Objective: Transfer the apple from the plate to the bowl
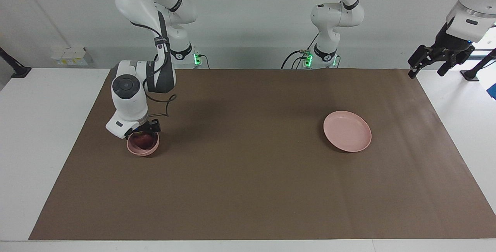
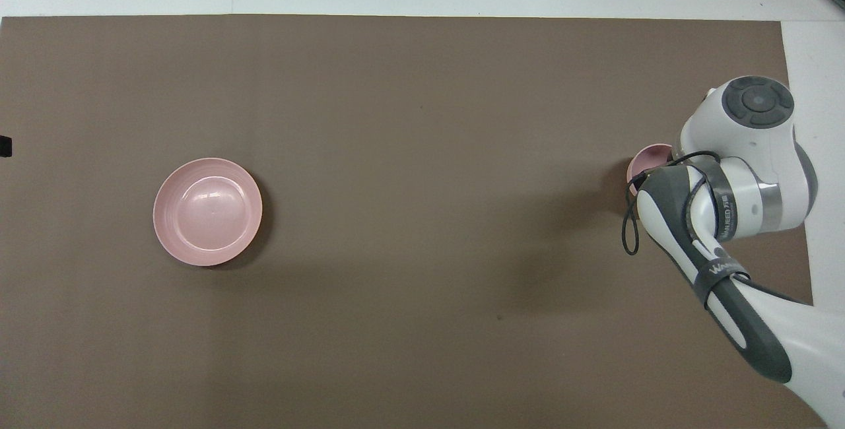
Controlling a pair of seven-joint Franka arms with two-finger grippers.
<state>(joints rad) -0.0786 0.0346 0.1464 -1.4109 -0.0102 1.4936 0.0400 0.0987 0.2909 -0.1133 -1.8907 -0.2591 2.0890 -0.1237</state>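
Note:
The dark red apple (image 1: 142, 140) lies inside the small pink bowl (image 1: 143, 151) near the right arm's end of the table. My right gripper (image 1: 142, 131) hovers just above the bowl, open, with its fingers spread over the apple and not holding it. In the overhead view the right arm hides most of the bowl (image 2: 648, 157) and all of the apple. The wide pink plate (image 1: 347, 131) (image 2: 207, 211) sits bare toward the left arm's end. My left gripper (image 1: 425, 73) hangs open and high over the mat's corner at its own end.
A brown mat (image 1: 248, 174) covers the table, with white tabletop (image 1: 46, 128) at both ends. The right arm's elbow and cable (image 2: 630, 231) hang over the mat beside the bowl. A black stand (image 1: 474, 69) sits on the table near the left gripper.

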